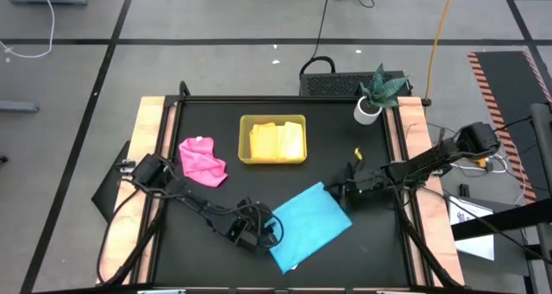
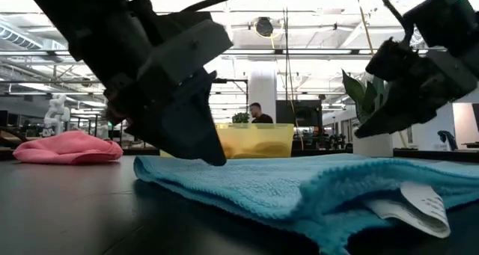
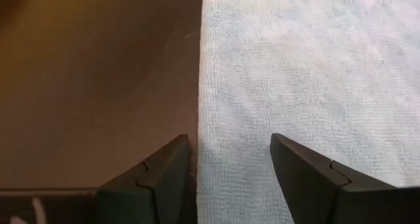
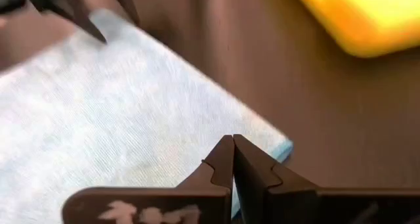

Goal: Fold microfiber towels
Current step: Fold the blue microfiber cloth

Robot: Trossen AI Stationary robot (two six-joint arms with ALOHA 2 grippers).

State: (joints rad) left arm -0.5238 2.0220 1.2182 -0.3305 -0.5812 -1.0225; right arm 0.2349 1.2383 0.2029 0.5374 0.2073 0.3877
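High view: the sky blue towel (image 1: 309, 223) lies flat on the tabletop (image 1: 216, 121), below the tray (image 1: 272, 140), its long axis diagonal; the left hand (image 1: 263, 232) meets its near-left edge, the right hand (image 1: 342, 190) its far-right corner. Wrist views: the left hand's fingers (image 3: 164, 178) stand wide astride the towel's edge, while the right hand (image 4: 233, 159) is pinched closed at the corner, though whether cloth is caught is hidden.

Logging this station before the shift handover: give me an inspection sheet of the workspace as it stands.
Surface: black table, wooden side rails.
Job's things: blue towel spread flat near the front; pink towel bunched at left; yellow towel inside the tray.
Clutter: potted plant at the back right corner.
Grippers: left gripper open, straddling the blue towel's edge; right gripper shut at its corner.
Cables: orange cable on the floor.
Surroundings: person far behind.
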